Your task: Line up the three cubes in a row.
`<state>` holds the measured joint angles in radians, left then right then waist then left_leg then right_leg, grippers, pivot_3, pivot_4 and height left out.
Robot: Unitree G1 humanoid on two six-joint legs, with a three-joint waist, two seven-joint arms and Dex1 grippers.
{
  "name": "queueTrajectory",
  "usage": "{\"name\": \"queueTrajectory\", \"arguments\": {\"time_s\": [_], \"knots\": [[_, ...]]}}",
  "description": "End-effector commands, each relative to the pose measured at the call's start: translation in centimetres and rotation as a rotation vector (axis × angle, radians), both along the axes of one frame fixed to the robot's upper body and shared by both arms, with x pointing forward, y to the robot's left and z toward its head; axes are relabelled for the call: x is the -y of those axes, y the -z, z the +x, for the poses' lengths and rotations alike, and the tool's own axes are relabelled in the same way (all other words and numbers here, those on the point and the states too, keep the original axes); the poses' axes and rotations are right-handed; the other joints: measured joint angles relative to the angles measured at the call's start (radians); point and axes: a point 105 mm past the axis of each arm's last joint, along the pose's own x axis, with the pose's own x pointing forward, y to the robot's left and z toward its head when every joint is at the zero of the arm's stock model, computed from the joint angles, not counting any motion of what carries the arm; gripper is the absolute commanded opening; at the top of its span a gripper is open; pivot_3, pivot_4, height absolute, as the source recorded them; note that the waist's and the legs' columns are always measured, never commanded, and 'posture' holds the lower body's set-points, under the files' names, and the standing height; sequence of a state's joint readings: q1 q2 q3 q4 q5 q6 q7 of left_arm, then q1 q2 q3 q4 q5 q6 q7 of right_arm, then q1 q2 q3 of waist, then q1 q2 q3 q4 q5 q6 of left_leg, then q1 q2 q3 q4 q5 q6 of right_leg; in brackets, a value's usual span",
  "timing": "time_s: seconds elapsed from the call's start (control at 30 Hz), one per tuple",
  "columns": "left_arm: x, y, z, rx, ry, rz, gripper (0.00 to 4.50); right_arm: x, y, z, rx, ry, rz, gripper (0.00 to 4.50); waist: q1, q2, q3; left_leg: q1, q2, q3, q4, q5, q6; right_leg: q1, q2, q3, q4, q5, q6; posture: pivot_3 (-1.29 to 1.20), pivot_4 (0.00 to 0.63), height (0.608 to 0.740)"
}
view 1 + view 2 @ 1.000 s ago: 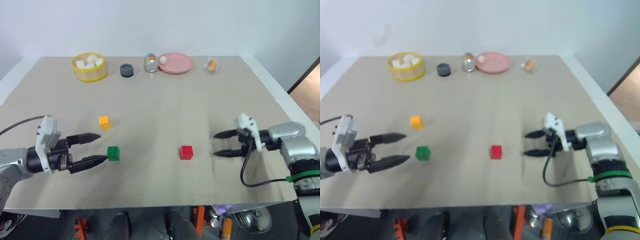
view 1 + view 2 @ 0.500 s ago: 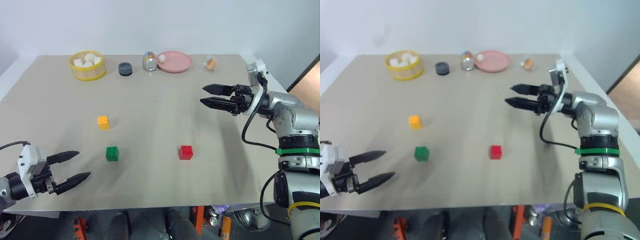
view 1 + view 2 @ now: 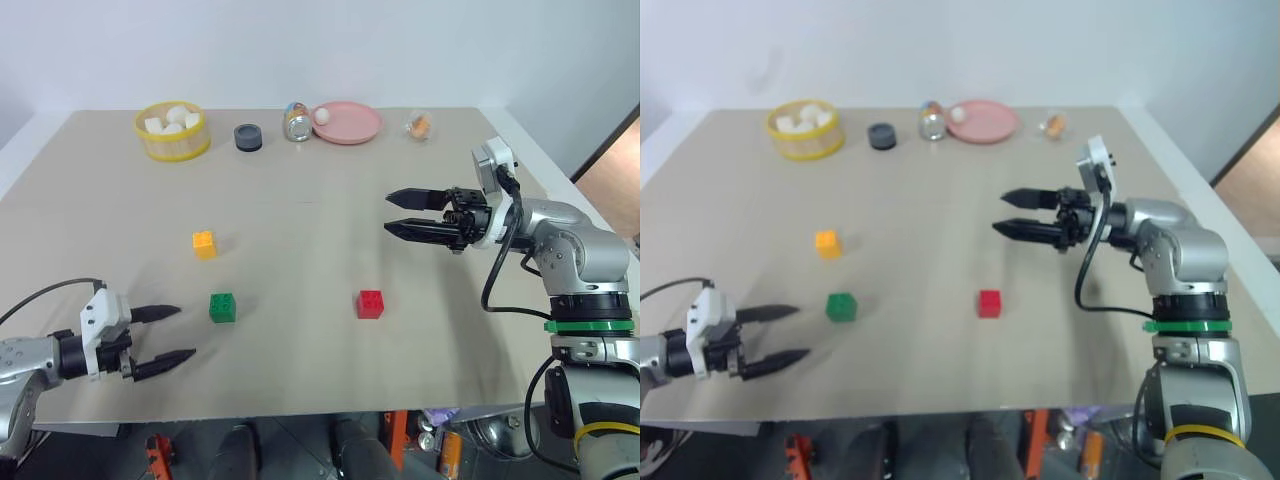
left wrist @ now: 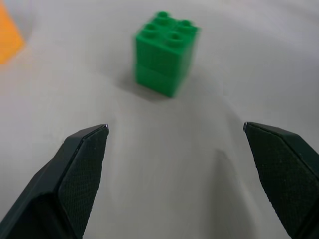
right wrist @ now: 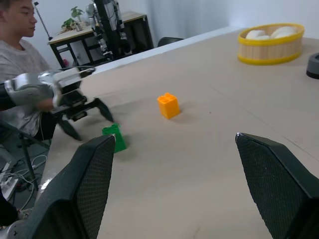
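Note:
Three studded cubes rest apart on the tan table: yellow-orange at the left, green just in front of it, red near the middle. My left gripper is low by the table's front left edge, open, aimed at the green cube a short way ahead of its fingertips. High over the table's right half, my right gripper is open and points left, well behind the red cube. Both hold nothing. Past its fingers I see the orange cube and the green cube.
Along the far edge stand a yellow basket of white lumps, a dark puck, a small can, a pink plate and a small clear item. A seated person is beyond the table's left side.
My left gripper pulled back from the green cube toward the front left edge. My right gripper rose from beside the red cube and swung left over the table.

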<state>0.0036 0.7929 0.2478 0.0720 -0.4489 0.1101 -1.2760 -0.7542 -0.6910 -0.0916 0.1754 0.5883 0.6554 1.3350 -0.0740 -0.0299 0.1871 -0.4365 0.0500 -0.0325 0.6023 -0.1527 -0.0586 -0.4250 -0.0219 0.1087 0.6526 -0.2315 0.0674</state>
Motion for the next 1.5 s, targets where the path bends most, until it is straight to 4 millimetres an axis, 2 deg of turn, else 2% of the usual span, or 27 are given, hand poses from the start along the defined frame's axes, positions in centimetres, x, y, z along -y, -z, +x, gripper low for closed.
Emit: {"name": "queueTrajectory", "arguments": {"time_s": [0.03, 0.23, 0.87, 0.97, 1.2, 1.43, 1.5], "knots": [[0.4, 0.1, 1.0, 0.012, 0.034, -0.002, 4.50, 0.4, -1.6, -1.2, 0.060, 0.002, 0.013, 3.98, 0.000, 0.000, 0.000, 0.000, 0.000, 0.000, 0.000, 0.000, 0.000, 0.000, 0.000, 0.000, 0.000, 0.000, 0.000, 0.00, 0.150, 0.740], [2.2, 0.5, 2.7, 0.011, 0.124, -0.016, 4.50, 0.2, -1.6, -2.5, 0.059, -0.009, 0.009, 3.98, -0.001, 0.000, 0.000, -0.001, 0.000, 0.000, 0.000, 0.000, 0.000, 0.000, 0.001, 0.000, 0.000, 0.002, 0.005, 0.00, 0.150, 0.740], [4.6, 1.7, 3.7, -0.027, 0.275, -0.015, 4.50, 0.9, -0.7, -3.1, 0.048, 0.036, -0.007, 3.98, 0.009, 0.001, -0.001, 0.000, 0.000, 0.000, 0.005, 0.001, 0.002, 0.003, 0.000, 0.000, 0.001, 0.002, 0.004, 0.00, 0.150, 0.740], [5.4, 1.6, 3.8, -0.026, 0.303, -0.029, 3.68, 0.9, -0.5, -3.1, 0.046, 0.038, -0.007, 4.04, 0.014, 0.001, -0.001, -0.001, 0.000, 0.000, 0.006, 0.002, 0.002, 0.004, 0.000, 0.000, 0.001, 0.003, 0.005, 0.00, 0.150, 0.740], [6.3, 1.4, 4.1, -0.020, 0.331, -0.044, 1.31, 0.8, -0.5, -2.8, 0.053, 0.041, -0.007, 4.04, 0.017, 0.001, -0.001, -0.001, 0.000, 0.000, 0.006, 0.002, 0.002, 0.004, 0.000, 0.001, 0.001, 0.003, 0.005, 0.00, 0.150, 0.740], [6.8, 1.0, 4.3, 0.012, 0.342, -0.035, 1.28, 0.9, -0.2, -2.8, 0.053, 0.047, -0.015, 4.04, 0.018, 0.001, -0.001, -0.001, 0.000, 0.000, 0.006, 0.002, 0.002, 0.004, 0.000, 0.001, 0.001, 0.003, 0.005, 0.00, 0.150, 0.740], [8.0, 0.4, 4.6, 0.039, 0.368, -0.055, 1.28, 1.3, 1.3, -3.1, 0.058, 0.058, -0.092, 4.04, 0.024, 0.001, -0.001, -0.001, 0.000, 0.000, 0.007, 0.002, 0.002, 0.004, 0.000, 0.001, 0.001, 0.003, 0.005, 0.00, 0.150, 0.740]]}}
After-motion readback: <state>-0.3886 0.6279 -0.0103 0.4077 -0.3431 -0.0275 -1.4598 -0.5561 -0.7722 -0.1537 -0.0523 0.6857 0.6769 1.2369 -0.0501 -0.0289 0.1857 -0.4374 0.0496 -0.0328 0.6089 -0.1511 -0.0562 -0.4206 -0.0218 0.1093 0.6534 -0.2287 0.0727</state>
